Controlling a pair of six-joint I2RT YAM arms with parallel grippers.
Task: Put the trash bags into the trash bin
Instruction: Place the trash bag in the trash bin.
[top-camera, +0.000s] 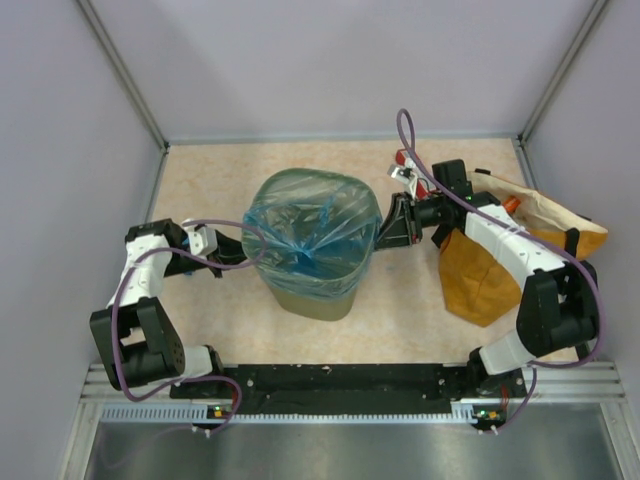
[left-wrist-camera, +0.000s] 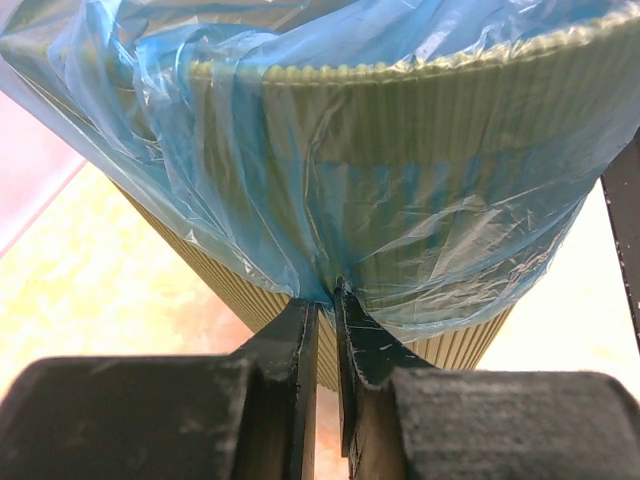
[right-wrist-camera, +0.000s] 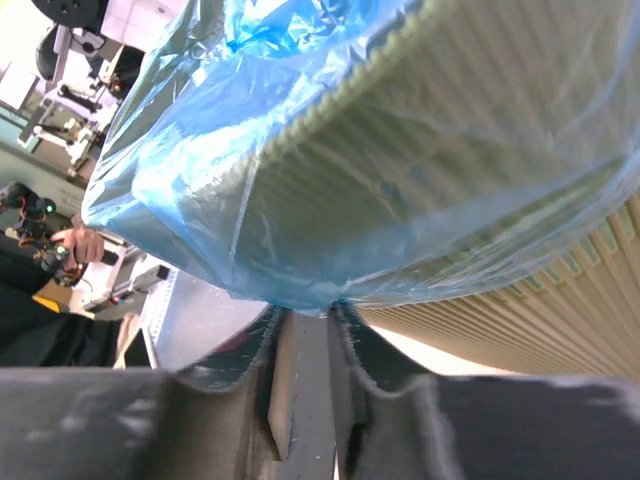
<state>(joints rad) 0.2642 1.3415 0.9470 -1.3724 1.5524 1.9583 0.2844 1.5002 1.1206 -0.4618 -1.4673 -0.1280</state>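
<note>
The olive-green trash bin (top-camera: 318, 302) stands mid-table with a big light-blue trash bag (top-camera: 310, 225) draped over its rim and hanging down its sides. On the bin's left, my left gripper (top-camera: 243, 252) is shut on the bag's hem; the left wrist view has the film (left-wrist-camera: 330, 170) gathered into its tips (left-wrist-camera: 325, 296) against the ribbed wall (left-wrist-camera: 455, 345). At the bin's right side my right gripper (top-camera: 378, 232) is closing on the bag's edge too. The right wrist view shows the film (right-wrist-camera: 250, 180) at those still-open tips (right-wrist-camera: 310, 308) below the bin's rim (right-wrist-camera: 470, 110).
A mustard-orange sack with black handles (top-camera: 482, 275) lies at the right under my right arm. A red box (top-camera: 402, 160) sits behind the right wrist. Grey walls close in the table (top-camera: 210, 170) on three sides.
</note>
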